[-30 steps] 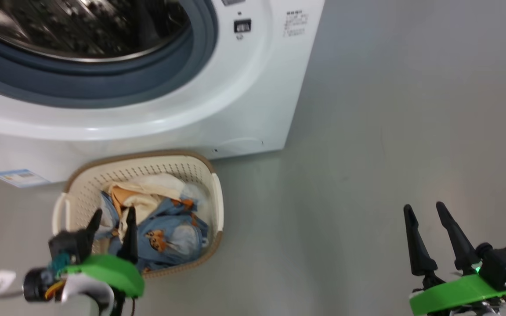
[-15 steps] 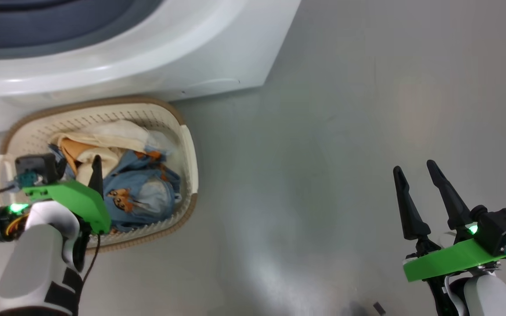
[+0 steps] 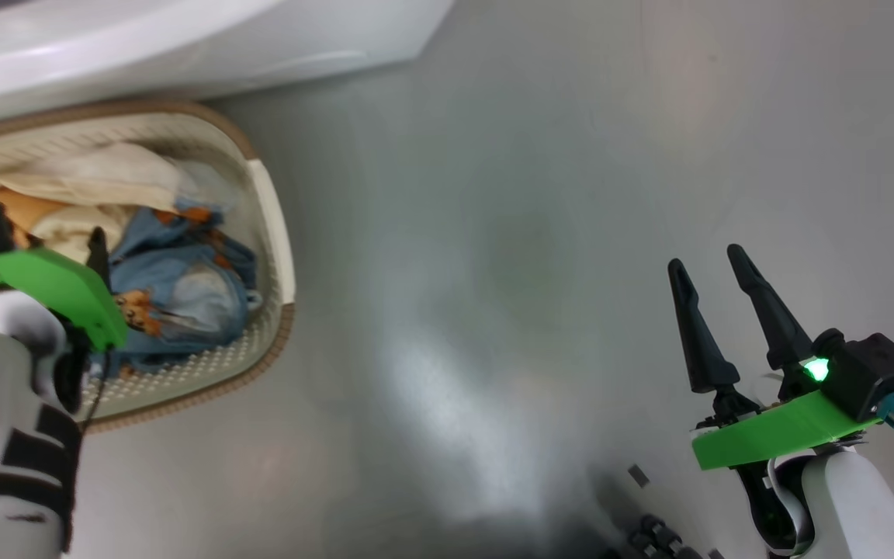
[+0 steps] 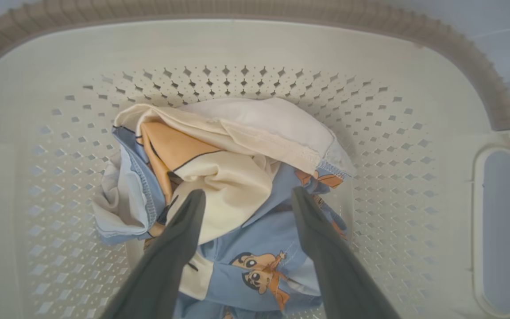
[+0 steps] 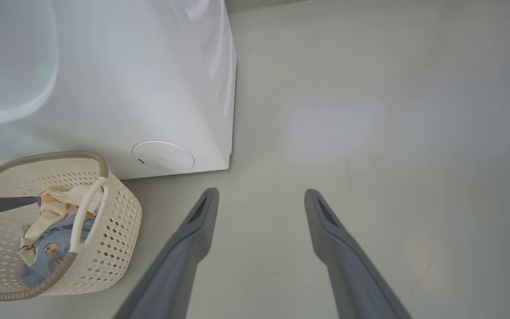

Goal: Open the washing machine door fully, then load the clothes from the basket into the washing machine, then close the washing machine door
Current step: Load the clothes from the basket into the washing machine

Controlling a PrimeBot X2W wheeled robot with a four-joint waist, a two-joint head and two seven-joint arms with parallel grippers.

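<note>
The cream perforated basket (image 4: 414, 79) stands on the floor against the white washing machine (image 5: 148, 88). It holds the clothes (image 4: 237, 177): a cream-white piece and a tan one on top, with light-blue cartoon-print fabric below. My left gripper (image 4: 247, 192) is open inside the basket. Its fingers (image 3: 97, 252) point down at the pile and straddle a cream fold; I cannot tell whether they touch it. My right gripper (image 3: 705, 258) hangs open over bare floor, far right of the basket (image 3: 270, 225), with nothing between its fingers. The washing machine door is out of view.
Grey floor (image 3: 493, 233) stretches to the right of the machine and basket. A round service cover (image 5: 163, 157) sits low on the machine's front corner. Dark parts of my base (image 3: 649, 536) show at the bottom edge.
The head camera has tipped down and turned, so the drum opening has left the picture. My left gripper has advanced from the basket's near rim to over the clothes. The right gripper stays open.
</note>
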